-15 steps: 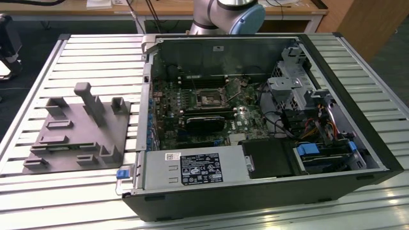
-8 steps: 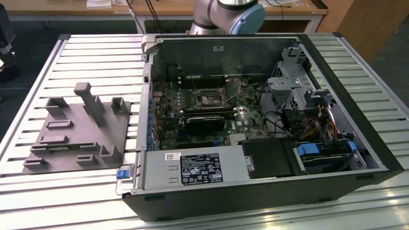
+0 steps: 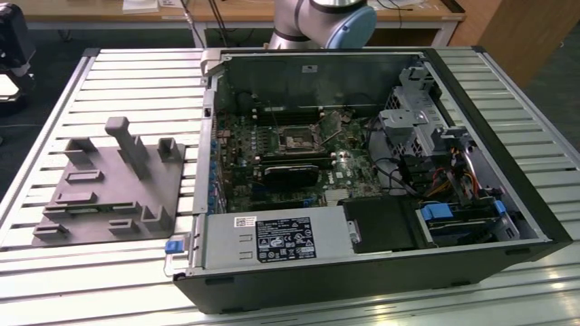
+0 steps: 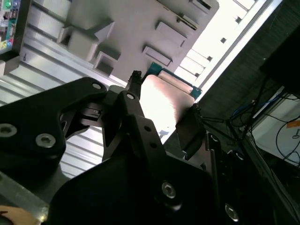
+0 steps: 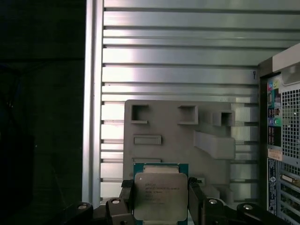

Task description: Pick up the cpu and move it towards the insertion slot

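Note:
In the first wrist view my gripper (image 5: 160,199) is shut on the cpu (image 5: 160,196), a flat square chip with a silvery top and a green rim. One black finger (image 5: 126,197) presses each of two opposite edges. The second wrist view shows the cpu (image 4: 164,96) edge-on between the fingertips (image 4: 134,89). I hold it in the air well above the grey plastic fixture (image 5: 178,136). The insertion slot (image 3: 297,141), a silver-framed socket with a dark centre, sits on the green board inside the open computer case (image 3: 507,136).
The grey fixture (image 3: 109,187) with upright posts lies on the slatted metal table (image 3: 136,81) at the exterior view's left. A black rectangular component (image 3: 290,173) sits just below the slot. Cables and drive cages fill the case's right side. The arm's base (image 3: 327,17) stands behind the case.

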Motion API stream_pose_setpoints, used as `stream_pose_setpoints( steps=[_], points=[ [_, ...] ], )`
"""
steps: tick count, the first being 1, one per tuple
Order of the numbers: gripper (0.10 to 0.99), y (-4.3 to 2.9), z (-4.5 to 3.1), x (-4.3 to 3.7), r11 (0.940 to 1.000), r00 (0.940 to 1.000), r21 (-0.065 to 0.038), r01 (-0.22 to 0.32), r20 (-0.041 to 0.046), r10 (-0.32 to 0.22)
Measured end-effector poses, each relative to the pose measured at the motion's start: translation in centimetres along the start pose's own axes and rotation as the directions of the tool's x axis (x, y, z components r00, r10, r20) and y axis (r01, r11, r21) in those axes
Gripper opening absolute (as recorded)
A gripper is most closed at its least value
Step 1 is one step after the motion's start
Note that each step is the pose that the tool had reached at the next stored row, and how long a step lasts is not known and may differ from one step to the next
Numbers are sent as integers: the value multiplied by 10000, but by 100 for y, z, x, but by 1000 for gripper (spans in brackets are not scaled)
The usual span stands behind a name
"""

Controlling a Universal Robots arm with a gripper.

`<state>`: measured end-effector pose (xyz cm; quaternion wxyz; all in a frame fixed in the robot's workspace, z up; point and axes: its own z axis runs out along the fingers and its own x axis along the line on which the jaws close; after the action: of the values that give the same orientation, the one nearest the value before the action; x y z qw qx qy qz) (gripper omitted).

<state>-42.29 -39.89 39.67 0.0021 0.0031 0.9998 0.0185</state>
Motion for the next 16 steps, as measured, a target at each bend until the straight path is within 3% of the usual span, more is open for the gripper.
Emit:
stream_pose_setpoints(
  steps=[7, 16],
  points=[
    [545, 1, 0, -225, 10000, 10000, 1, 1, 0, -1],
    [545, 2, 1, -362, 10000, 10000, 1, 0, 0, 0]
  ],
)
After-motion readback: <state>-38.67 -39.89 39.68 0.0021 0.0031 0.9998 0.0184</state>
